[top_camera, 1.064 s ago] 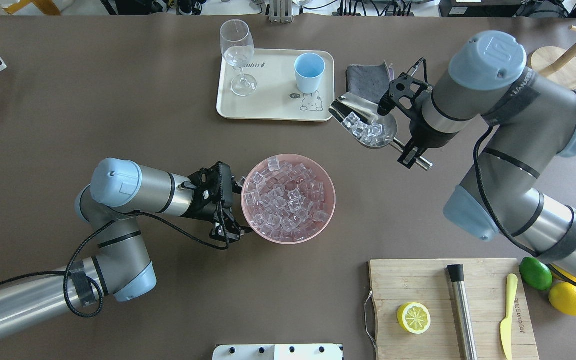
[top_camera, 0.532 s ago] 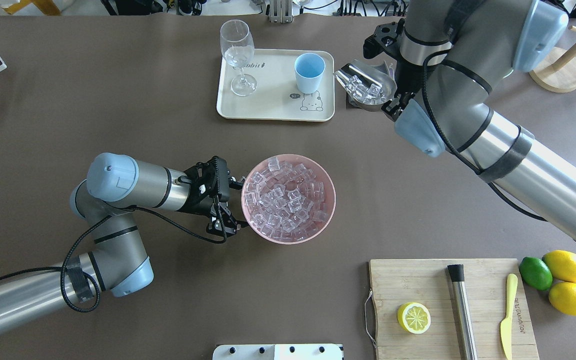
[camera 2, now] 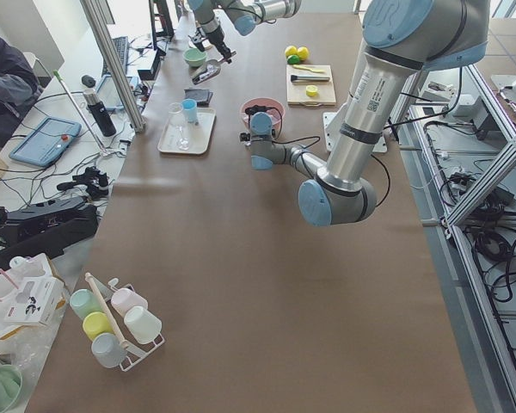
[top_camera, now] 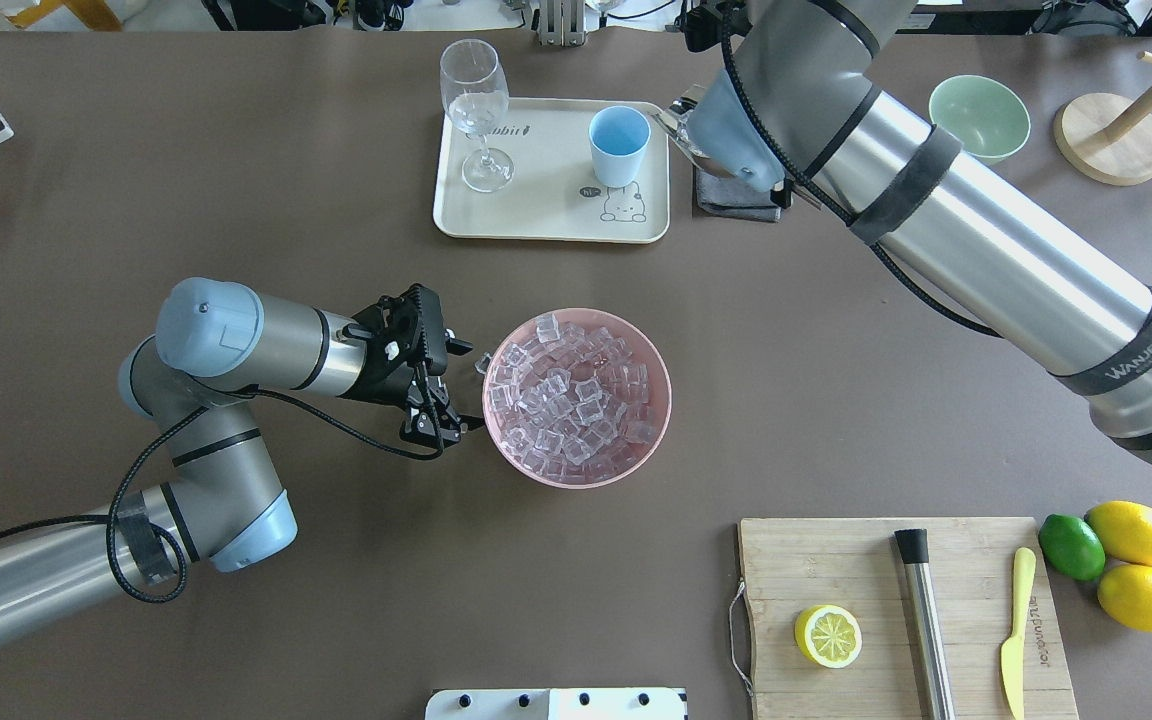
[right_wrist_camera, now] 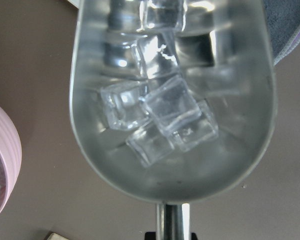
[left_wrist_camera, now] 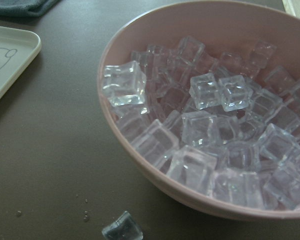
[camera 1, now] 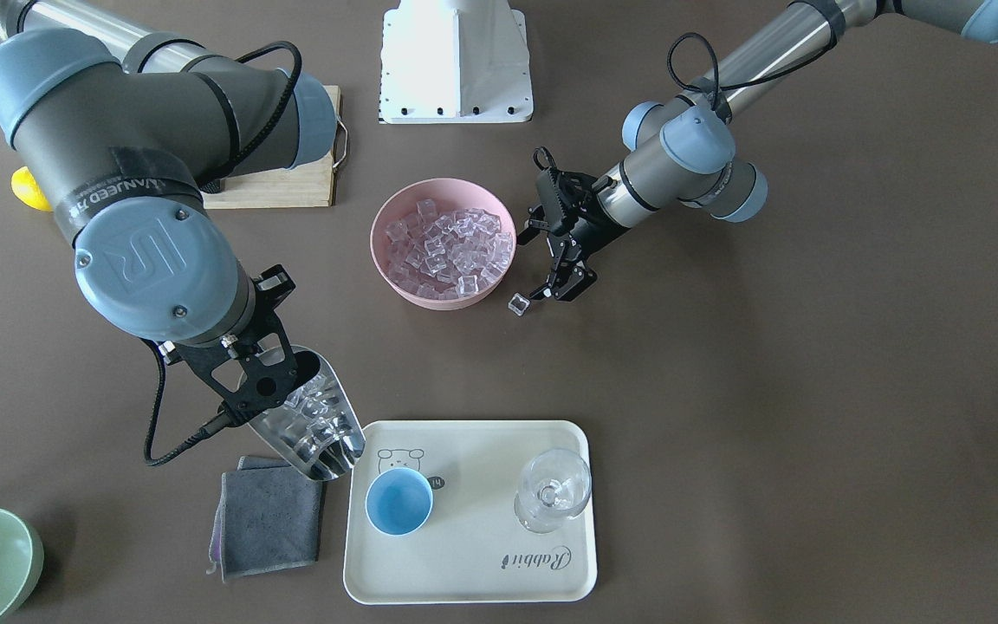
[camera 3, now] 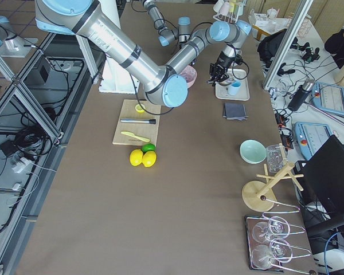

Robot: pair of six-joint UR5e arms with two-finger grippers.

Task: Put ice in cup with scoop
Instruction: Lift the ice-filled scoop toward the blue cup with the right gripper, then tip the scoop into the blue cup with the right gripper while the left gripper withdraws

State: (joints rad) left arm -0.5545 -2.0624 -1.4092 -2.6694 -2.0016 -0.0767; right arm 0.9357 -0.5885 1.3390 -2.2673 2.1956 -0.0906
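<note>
My right gripper (camera 1: 243,394) is shut on the handle of the steel scoop (camera 1: 313,425), which is held in the air. The scoop's trough (right_wrist_camera: 170,110) holds several ice cubes (right_wrist_camera: 165,115). Its open front lies over the tray's edge, just beside the light-blue cup (camera 1: 398,501), which looks empty. In the overhead view my right arm hides nearly all of the scoop next to the cup (top_camera: 620,140). My left gripper (top_camera: 458,388) is open and empty beside the pink bowl (top_camera: 661,390) full of ice (top_camera: 571,395). One loose cube (camera 1: 518,304) lies on the table by the left gripper's fingers.
The cup and a wine glass (top_camera: 476,110) stand on a cream tray (top_camera: 536,215). A grey cloth (camera 1: 269,516) lies under the scoop. A pale-green bowl (top_camera: 979,118) stands far right. A cutting board (top_camera: 836,560) holds a lemon half, a steel cylinder and a knife.
My right arm has swung the loaded scoop toward the far edge and close to the cup. My left gripper has shifted a little sideways by the bowl, and a loose cube now shows beside it.
</note>
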